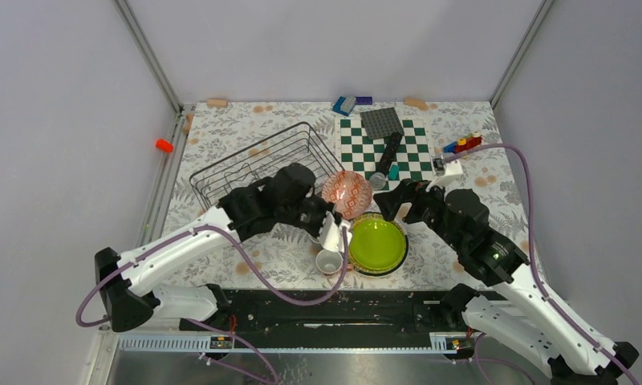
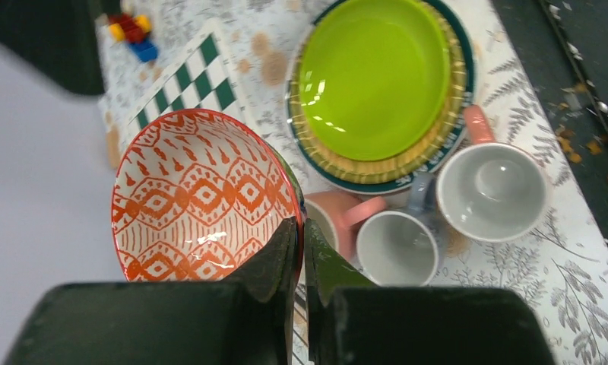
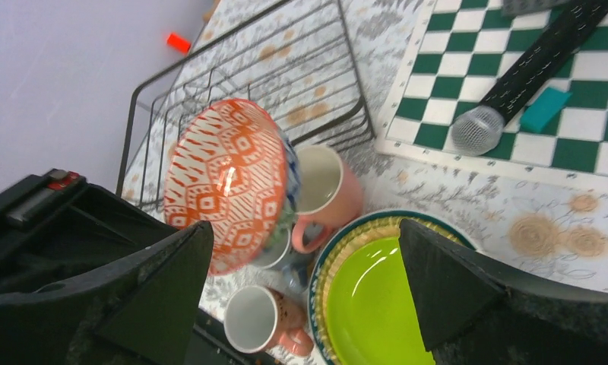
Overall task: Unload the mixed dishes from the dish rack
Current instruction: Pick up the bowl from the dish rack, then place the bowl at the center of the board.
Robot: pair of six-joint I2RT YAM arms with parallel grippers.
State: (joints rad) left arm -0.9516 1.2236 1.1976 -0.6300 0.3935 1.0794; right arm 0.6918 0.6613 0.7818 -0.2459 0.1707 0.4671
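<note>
Nearest me, the mugs stand bunched on the flowered desk, round and glazed, crowding the plates. A glossy lime plate lies on top, with a ribbed yellow one and a dark-rimmed one beneath. My left jaws are clamped shut on the thin rim of the bowl, slick and orange-patterned, held tilted over those mugs. There lies the risk, I judge: so narrow a pinch on glaze could slip, or a hasty descent could crack the bowl against a mug. My right jaws gape wide over the plates, holding nothing. Beyond, the dark wire rack looks emptied.
</note>
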